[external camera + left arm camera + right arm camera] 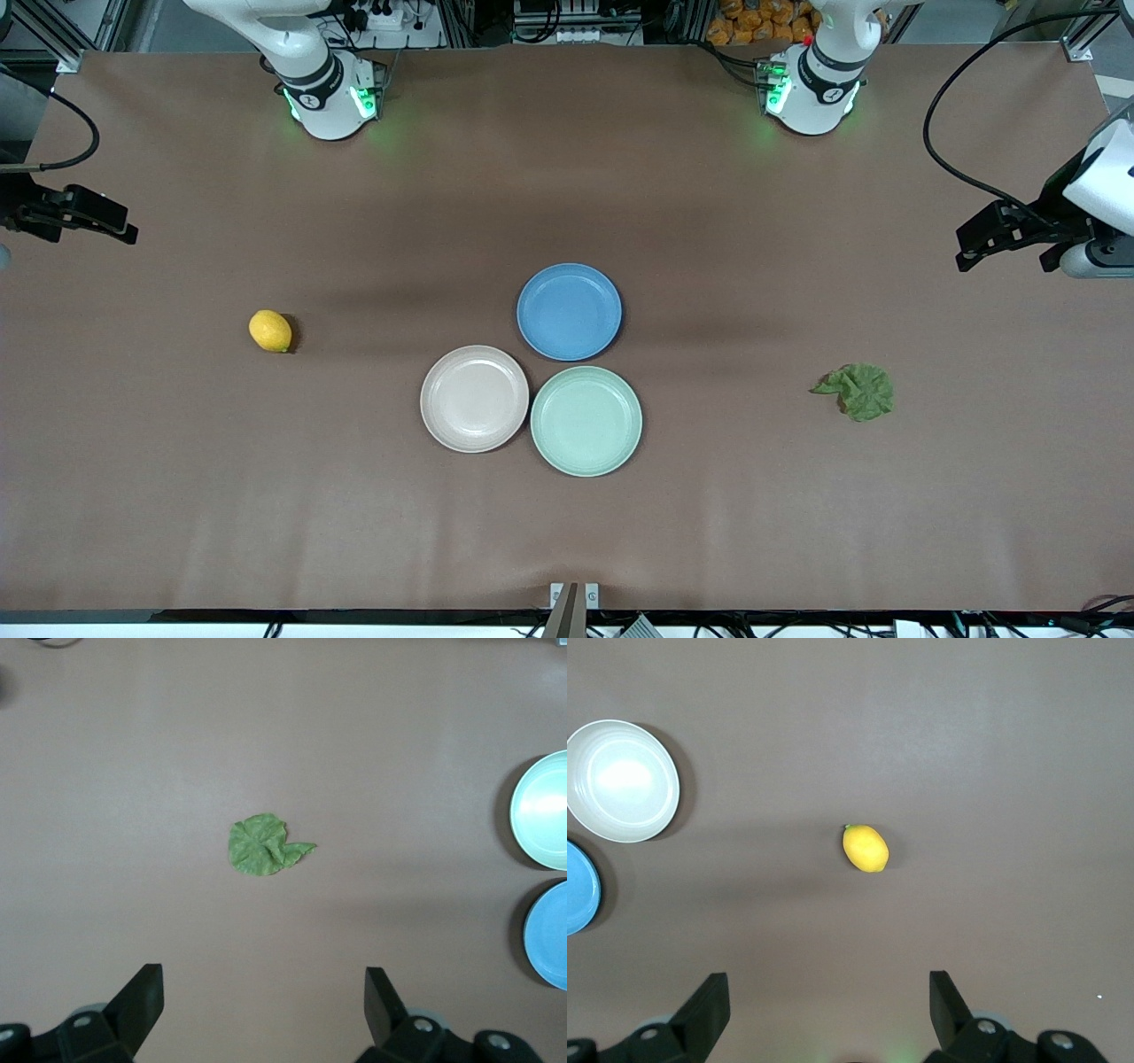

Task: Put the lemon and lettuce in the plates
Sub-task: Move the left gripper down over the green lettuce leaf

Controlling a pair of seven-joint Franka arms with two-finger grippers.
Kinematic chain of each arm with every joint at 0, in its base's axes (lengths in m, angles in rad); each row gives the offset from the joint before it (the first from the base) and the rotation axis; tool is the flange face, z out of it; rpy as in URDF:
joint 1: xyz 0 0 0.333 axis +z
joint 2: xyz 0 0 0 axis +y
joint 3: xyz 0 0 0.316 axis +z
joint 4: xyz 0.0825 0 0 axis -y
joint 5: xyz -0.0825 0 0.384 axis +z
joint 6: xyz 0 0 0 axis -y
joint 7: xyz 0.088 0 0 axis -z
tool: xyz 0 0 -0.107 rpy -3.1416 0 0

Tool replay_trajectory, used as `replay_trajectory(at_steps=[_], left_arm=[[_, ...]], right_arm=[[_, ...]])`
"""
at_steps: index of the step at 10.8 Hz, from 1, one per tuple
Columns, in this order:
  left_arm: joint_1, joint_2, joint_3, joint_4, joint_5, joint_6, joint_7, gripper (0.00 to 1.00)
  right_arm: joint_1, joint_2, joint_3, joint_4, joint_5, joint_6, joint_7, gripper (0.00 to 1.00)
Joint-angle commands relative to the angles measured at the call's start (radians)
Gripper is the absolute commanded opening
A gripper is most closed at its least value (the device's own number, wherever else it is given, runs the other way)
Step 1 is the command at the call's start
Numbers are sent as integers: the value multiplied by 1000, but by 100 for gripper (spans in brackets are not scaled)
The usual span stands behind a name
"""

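Note:
The lemon [270, 330] lies on the brown table toward the right arm's end; it also shows in the right wrist view [866, 848]. The lettuce [858, 391] lies flat toward the left arm's end, and in the left wrist view [264, 845]. The pink-beige plate [474, 399] and the mint plate [586, 421] sit side by side, empty, mid-table. My right gripper [830, 1005] [84, 223] is open and empty, high over the table's end beside the lemon. My left gripper [264, 1001] [1005, 248] is open and empty, high over the table's end beside the lettuce.
An empty blue plate [569, 311] sits close to the two other plates, farther from the front camera. The mint plate [542, 811] and blue plate [547, 935] show at the left wrist view's edge; the pink-beige plate [622, 780] and blue plate [580, 888] at the right wrist view's edge.

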State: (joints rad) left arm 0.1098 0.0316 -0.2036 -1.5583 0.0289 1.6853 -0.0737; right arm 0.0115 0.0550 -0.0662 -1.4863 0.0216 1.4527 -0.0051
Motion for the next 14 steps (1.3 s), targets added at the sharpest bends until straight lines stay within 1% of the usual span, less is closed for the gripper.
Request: replay_trajectory(at_steps=[1, 3, 6, 7, 9, 11, 12, 13, 14], left_arm=[[7, -2, -7, 14, 25, -16, 8, 100], [8, -1, -5, 14, 25, -16, 11, 100], [8, 36, -2, 12, 37, -18, 9, 100], [10, 54, -3, 6, 58, -18, 11, 100], [19, 89, -3, -17, 60, -16, 14, 100], [19, 126, -3, -20, 60, -13, 12, 100], [19, 148, -3, -35, 60, -6, 11, 100], [21, 163, -3, -66, 60, 31, 11, 100], [25, 172, -3, -125, 60, 107, 11, 100]], right_arm=[[-1, -6, 2, -3, -12, -6, 8, 100], [-1, -6, 0, -3, -12, -6, 8, 100], [-1, -6, 0, -5, -12, -6, 7, 100], [-1, -6, 0, -5, -12, -6, 7, 100], [-1, -6, 2, -5, -12, -6, 7, 100], [-1, -6, 0, -5, -12, -6, 7, 100], [1, -6, 0, -8, -12, -11, 8, 100], [-1, -6, 0, -6, -12, -26, 7, 100], [-1, -6, 0, -8, -12, -29, 7, 100]])
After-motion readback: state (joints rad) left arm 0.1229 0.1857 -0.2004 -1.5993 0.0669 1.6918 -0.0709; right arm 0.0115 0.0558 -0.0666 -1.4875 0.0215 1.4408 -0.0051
